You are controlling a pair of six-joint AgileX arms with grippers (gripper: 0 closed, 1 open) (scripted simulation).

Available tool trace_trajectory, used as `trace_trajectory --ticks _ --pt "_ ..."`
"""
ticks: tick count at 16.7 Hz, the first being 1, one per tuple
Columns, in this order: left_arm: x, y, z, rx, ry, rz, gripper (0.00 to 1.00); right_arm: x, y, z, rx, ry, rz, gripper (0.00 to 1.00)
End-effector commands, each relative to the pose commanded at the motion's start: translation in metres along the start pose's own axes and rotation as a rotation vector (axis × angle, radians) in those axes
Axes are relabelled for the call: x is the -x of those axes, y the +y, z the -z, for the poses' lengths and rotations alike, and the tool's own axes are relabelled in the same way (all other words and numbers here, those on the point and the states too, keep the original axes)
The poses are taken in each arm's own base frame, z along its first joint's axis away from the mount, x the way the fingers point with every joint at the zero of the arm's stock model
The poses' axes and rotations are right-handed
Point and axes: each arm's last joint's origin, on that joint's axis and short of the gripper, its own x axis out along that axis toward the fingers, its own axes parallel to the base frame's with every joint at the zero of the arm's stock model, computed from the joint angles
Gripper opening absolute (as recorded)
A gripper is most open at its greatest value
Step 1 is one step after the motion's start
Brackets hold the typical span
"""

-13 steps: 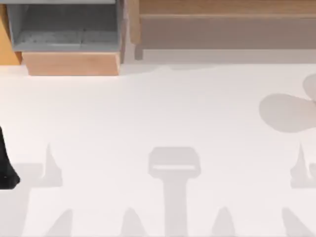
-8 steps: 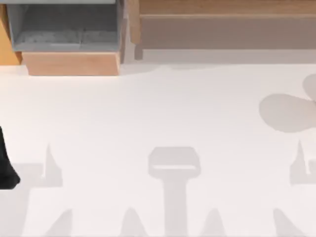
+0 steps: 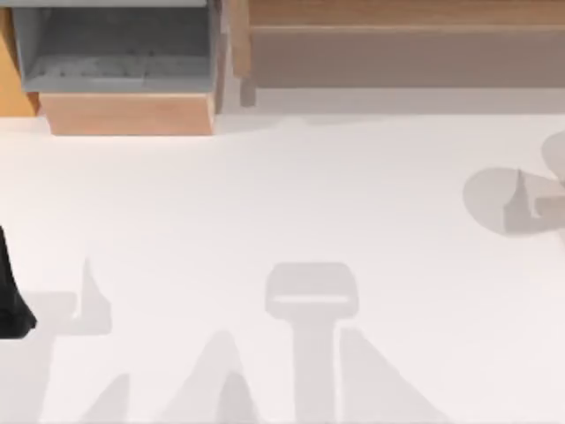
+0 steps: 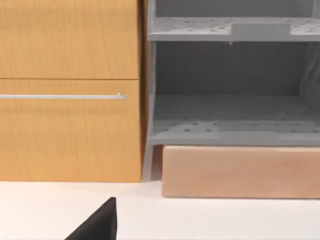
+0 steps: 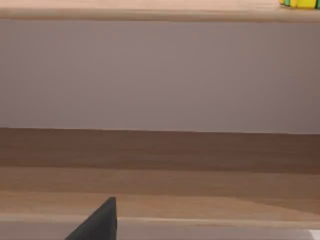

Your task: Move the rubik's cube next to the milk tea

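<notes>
Our left arm point(image 3: 11, 291) appears as a matte black, angular form; each wrist view shows us one black, wedge-shaped finger point(image 4: 97, 222), plain and unmarked.

- Bright, even, without glare across the white tabletop point(image 3: 282, 203).
- Soft grey shadows near the tabletop's front edge and right side.
- Darker under the grey shelf point(image 4: 230, 75).
- Slightly soft-edged throughout.

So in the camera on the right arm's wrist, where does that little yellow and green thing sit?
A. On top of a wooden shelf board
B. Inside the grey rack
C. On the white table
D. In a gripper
A: the rubik's cube, a yellow and green sliver, rests on the top wooden shelf board, above the recess beneath it.
</notes>
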Motion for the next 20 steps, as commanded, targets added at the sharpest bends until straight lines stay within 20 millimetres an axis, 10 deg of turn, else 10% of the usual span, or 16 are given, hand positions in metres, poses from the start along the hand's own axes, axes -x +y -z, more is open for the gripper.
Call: trace_trajectory --ticks 5,10,20 --pt "0.000 0.000 0.000 0.000 0.000 0.000 1.00 -0.101 -0.037 -0.058 -0.002 0.019 0.001 1.00" --pt "0.000 0.000 0.000 0.000 0.000 0.000 1.00 -0.190 -0.086 -0.065 -0.008 0.027 0.018 1.00" --pt "0.000 0.000 0.000 0.000 0.000 0.000 1.00 -0.221 -0.110 -0.059 -0.009 0.025 0.030 1.00"
